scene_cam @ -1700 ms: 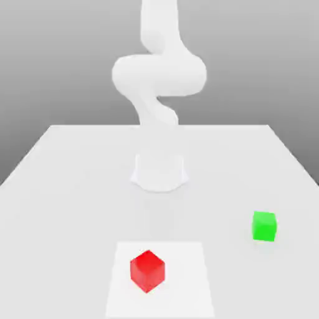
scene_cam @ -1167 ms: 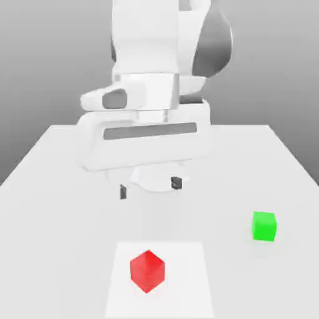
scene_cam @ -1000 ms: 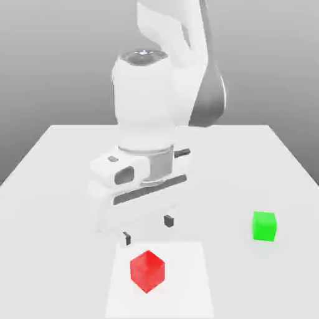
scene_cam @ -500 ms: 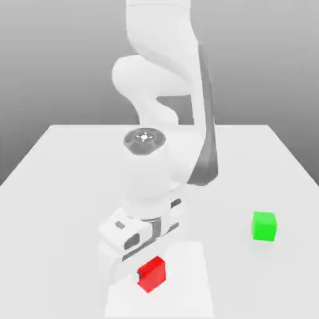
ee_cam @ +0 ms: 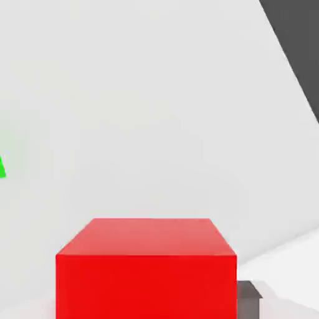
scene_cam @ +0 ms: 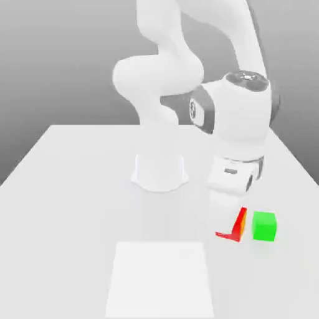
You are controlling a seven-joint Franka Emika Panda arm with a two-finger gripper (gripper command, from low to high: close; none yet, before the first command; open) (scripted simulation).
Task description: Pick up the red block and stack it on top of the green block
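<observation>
My end effector [scene_cam: 232,224] holding red block [scene_cam: 237,232], just to ext. view's left of green block [scene_cam: 264,226], w/ gap btwn.

Your arm [scene_cam: 159,75] rises from its base [scene_cam: 159,173] at mid-scene, runs up out of the ext. view's top & comes back down on that view's right. Wrist [scene_cam: 243,115] is approx. upright over there, w/ the gripper [scene_cam: 234,225] below it, pointing down. Fingers [ee_cam: 248,300] are closed on a load, one dark tip visible in the hand view.
</observation>
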